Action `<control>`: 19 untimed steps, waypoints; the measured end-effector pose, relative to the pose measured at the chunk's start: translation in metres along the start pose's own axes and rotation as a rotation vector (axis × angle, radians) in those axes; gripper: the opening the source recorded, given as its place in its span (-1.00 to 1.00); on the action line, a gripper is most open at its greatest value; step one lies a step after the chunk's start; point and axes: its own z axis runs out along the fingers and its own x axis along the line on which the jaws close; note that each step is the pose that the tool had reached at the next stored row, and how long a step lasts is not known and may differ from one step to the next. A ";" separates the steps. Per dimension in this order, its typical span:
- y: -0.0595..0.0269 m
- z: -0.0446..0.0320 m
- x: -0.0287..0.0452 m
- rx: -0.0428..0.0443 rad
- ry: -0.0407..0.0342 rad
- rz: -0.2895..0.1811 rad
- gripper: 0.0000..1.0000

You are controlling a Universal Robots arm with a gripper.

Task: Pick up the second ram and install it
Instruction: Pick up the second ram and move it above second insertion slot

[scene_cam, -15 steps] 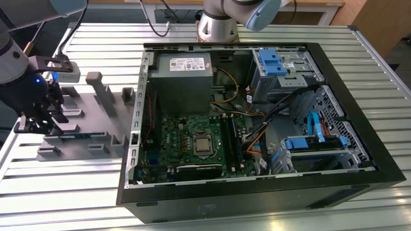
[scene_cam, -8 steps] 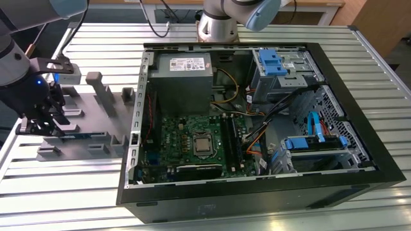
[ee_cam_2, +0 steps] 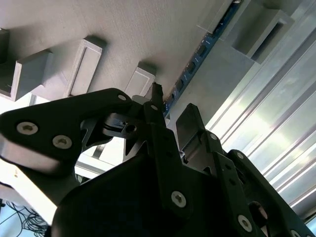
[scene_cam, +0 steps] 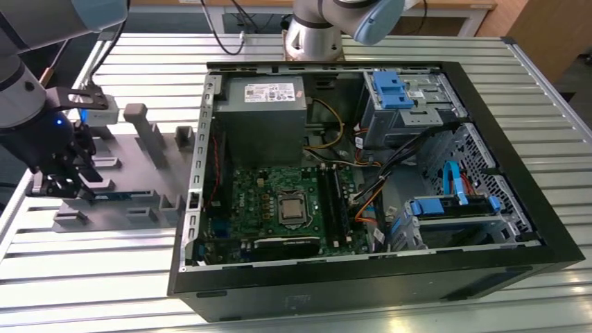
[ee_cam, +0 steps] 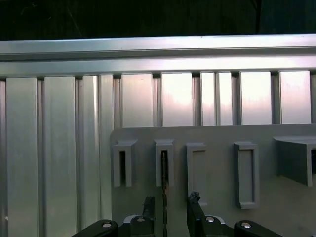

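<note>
Your fingers [ee_cam: 193, 207] sit apart, straddling the ram stick [ee_cam: 164, 187], which stands on edge in the gray holder [ee_cam: 217, 212] on the desk [ee_cam: 59, 148].

The table [ee_cam: 138, 98] is ribbed bare metal, brushed and bright with soft reflections. The holder plate [ee_cam_2: 123, 29] on it looks like matt grey plastic with a fine lined grain. The second ram [ee_cam_2: 197, 55] is a blue circuit board with a slight sheen and dull black chips. The gripper [ee_cam_2: 170, 106] is matt black with shiny silver screw heads. The computer case [scene_cam: 370, 284] is matt black outside, and its inner frame [scene_cam: 208, 132] is bare, dull grey sheet metal. The motherboard [scene_cam: 268, 201] is green laminate, and the drive latches [scene_cam: 393, 90] are glossy bright-blue plastic.
</note>
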 end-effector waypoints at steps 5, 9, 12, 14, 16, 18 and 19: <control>0.0000 0.0049 0.0001 0.0029 0.0000 0.000 -0.22; 0.0001 0.0088 0.0001 0.0051 0.0000 0.000 -0.22; 0.0001 0.0109 0.0001 0.0054 0.0000 0.000 -0.22; -0.0003 0.0114 0.0000 0.0053 0.0001 0.000 -0.22; -0.0015 0.0117 0.0000 0.0055 -0.0001 0.000 -0.22; -0.0021 0.0118 0.0000 0.0055 -0.0001 0.000 -0.22; -0.0022 0.0120 0.0000 0.0055 0.0000 0.000 -0.22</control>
